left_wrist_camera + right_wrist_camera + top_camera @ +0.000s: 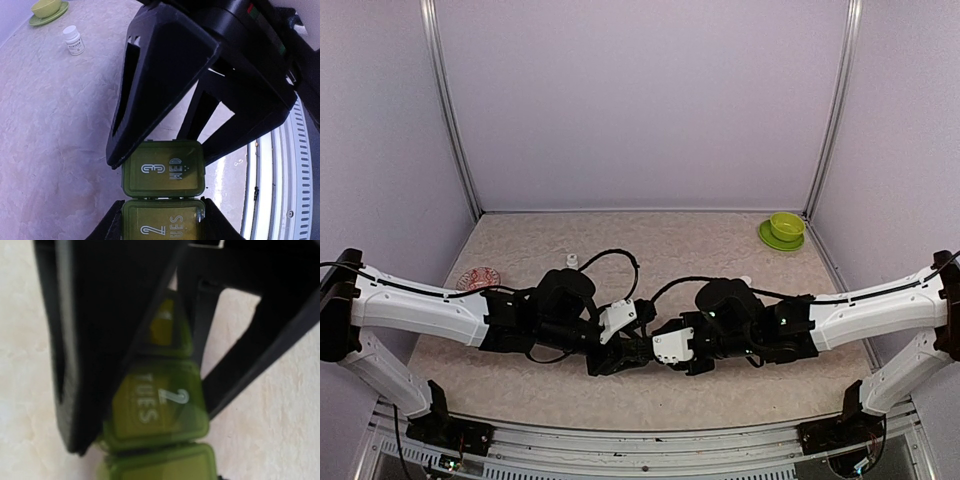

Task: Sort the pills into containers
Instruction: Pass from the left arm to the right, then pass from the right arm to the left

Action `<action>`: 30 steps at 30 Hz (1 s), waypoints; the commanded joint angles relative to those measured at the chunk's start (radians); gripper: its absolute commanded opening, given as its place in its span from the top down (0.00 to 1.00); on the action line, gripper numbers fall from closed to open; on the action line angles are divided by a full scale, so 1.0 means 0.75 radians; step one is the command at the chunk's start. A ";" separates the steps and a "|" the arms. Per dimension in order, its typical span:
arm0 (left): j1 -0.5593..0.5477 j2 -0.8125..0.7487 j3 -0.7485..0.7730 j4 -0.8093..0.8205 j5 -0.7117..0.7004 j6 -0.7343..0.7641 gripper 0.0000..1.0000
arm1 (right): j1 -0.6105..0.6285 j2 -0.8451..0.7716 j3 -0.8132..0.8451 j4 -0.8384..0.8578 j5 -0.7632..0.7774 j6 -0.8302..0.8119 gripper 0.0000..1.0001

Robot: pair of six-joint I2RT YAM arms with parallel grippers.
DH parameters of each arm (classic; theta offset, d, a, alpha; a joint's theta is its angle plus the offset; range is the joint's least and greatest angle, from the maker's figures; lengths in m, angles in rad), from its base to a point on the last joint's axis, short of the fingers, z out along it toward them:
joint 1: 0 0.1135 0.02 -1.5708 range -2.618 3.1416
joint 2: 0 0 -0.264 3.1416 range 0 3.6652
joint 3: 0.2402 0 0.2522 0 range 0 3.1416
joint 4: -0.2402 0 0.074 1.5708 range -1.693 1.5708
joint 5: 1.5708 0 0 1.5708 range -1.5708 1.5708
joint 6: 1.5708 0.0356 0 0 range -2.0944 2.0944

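Note:
The containers (164, 170) are a dark green strip of joined lidded compartments, with lids marked "3 WED" and "2 TUES" closed. My left gripper (163, 222) is shut on the WED compartment, one black finger on each side. My right gripper (162, 152) reaches in from the opposite side, its fingers flanking the TUES compartment and closed on it. Seen from above, both grippers (632, 352) meet low over the table's near middle. In the right wrist view the strip (157, 410) fills the centre, with something yellow (162, 327) behind the far lid. The pills are out of view.
A white pill bottle (74, 40) (572, 261) stands on the beige table behind the left arm. A lime-green bowl on its saucer (784, 229) sits at the back right corner. At the left edge lies a pink dish (478, 277). A small white object (745, 281) shows behind the right arm.

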 commanded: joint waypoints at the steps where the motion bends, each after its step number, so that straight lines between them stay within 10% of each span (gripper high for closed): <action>1: -0.015 -0.009 0.015 0.043 0.030 0.003 0.65 | 0.000 -0.011 0.018 0.055 0.046 0.049 0.73; 12: -0.018 -0.053 -0.025 0.067 -0.030 -0.006 0.30 | 0.000 -0.079 -0.029 0.100 0.074 0.053 0.76; 30: -0.017 -0.095 -0.066 0.106 -0.051 -0.008 0.50 | 0.000 -0.145 -0.066 0.089 0.012 0.051 0.76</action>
